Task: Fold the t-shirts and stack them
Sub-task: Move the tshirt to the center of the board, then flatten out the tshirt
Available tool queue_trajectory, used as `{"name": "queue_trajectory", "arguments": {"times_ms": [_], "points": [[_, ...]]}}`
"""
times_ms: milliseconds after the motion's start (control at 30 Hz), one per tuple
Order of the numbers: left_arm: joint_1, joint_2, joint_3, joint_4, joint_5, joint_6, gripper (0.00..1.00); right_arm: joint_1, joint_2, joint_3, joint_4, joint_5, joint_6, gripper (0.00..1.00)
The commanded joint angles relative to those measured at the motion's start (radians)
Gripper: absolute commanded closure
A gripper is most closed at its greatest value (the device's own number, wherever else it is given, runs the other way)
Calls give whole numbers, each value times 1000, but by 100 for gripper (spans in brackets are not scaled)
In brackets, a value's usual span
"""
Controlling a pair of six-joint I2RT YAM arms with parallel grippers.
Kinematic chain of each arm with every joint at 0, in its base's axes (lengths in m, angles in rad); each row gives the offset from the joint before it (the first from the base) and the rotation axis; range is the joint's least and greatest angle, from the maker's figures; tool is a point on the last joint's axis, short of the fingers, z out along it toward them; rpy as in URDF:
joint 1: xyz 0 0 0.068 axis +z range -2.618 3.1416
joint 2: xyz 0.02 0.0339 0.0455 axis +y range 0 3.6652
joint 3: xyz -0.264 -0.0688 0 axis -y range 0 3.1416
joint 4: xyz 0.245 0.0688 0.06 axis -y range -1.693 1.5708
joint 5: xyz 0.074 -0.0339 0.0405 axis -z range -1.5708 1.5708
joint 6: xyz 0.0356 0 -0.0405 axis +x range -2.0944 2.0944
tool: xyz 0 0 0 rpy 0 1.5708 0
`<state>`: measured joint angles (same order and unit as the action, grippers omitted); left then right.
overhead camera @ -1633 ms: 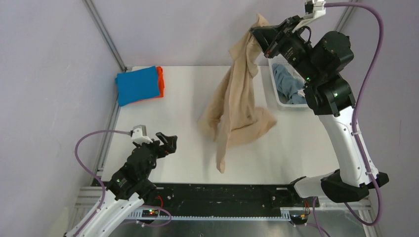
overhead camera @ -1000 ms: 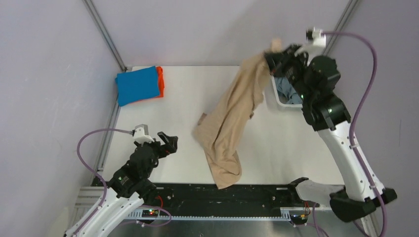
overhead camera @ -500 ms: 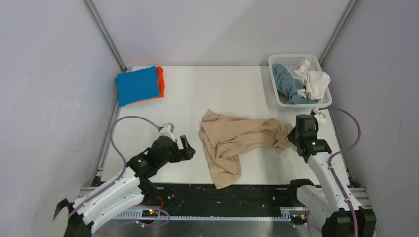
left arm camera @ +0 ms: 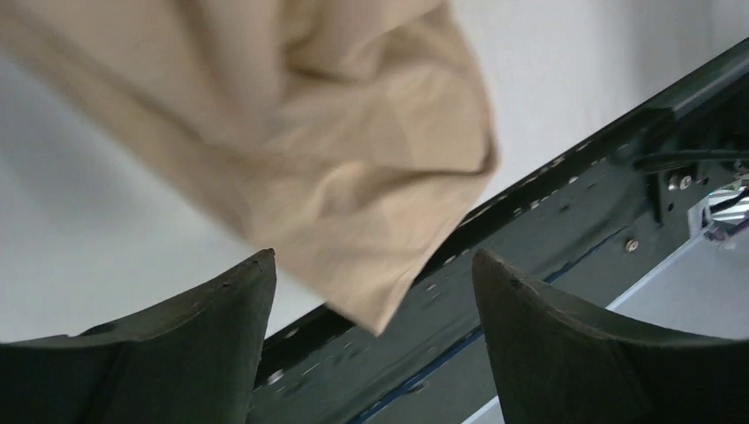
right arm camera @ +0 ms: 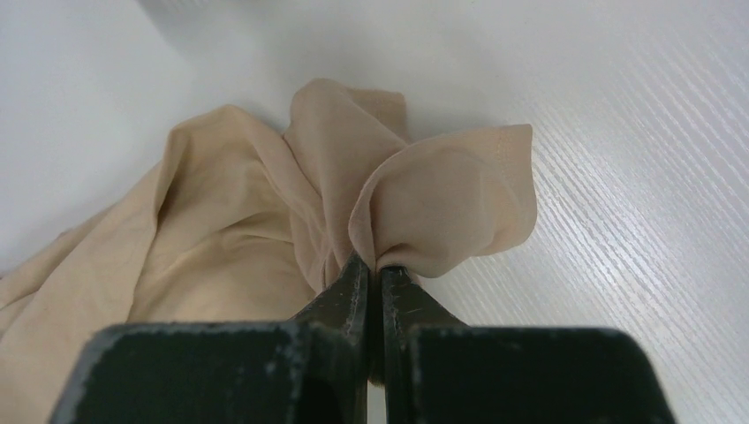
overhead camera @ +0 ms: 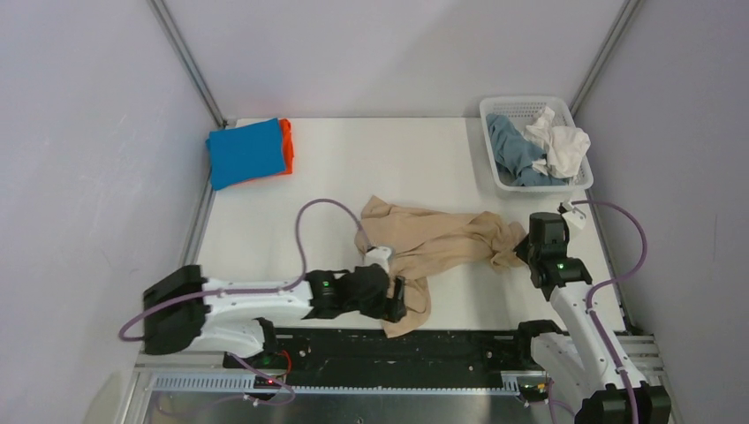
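A crumpled beige t-shirt point(overhead camera: 433, 243) lies spread across the middle of the white table. My right gripper point(overhead camera: 521, 247) is shut on its right end, and the right wrist view shows a fold of beige cloth point(right arm camera: 442, 203) pinched between the closed fingertips of the gripper point(right arm camera: 378, 265). My left gripper point(overhead camera: 402, 300) is stretched low along the near edge and stands open at the shirt's near corner point(left arm camera: 353, 177). That corner hangs over the table edge ahead of the spread jaws of the left gripper point(left arm camera: 373, 261). A folded bright blue tee point(overhead camera: 247, 152) lies on an orange one point(overhead camera: 286, 146) at the back left.
A white mesh basket point(overhead camera: 530, 104) at the back right holds a grey-blue tee point(overhead camera: 512, 150) and a white tee point(overhead camera: 561, 146). The black rail point(overhead camera: 459, 340) runs along the table's near edge, right beside the left gripper. Grey walls close in both sides.
The right arm swung down from high and laid the beige shirt on the table, still gripping it. The left arm reached right along the near edge to the shirt's near corner.
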<state>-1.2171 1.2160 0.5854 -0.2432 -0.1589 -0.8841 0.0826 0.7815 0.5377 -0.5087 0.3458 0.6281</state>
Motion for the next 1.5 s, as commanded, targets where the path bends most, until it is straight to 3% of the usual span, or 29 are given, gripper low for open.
{"name": "queue_trajectory", "arguments": {"times_ms": [0,367,533,600,700,733,800,900,1100,1200,1467], "points": [[-62,200,164,44,-67,-42,18,-6,-21,-4,33,-6,5,95],[-105,532,381,-155,-152,-56,36,-29,-37,-21,49,-21,-4,95],[-106,710,538,-360,-246,-64,58,-40,-44,-22,49,-20,-12,95],[-98,740,549,-375,-250,-67,69,-46,-49,-24,49,-19,-14,95],[-69,724,520,-388,-277,-95,97,-55,-57,-29,49,-22,-15,95],[-48,707,483,-394,-301,-119,99,-56,-59,-30,51,-25,-19,95],[-9,614,405,-397,-356,-151,100,-56,-71,-33,63,-46,-36,96],[25,326,267,-404,-528,-166,100,-52,-110,-33,112,-153,-81,100],[117,-222,215,-451,-803,-42,100,-15,-221,32,165,-325,-96,100],[204,-426,259,-469,-874,68,100,6,-258,160,124,-314,-100,100],[221,-734,577,-474,-1130,355,100,18,-319,522,0,-204,-82,100]]}}
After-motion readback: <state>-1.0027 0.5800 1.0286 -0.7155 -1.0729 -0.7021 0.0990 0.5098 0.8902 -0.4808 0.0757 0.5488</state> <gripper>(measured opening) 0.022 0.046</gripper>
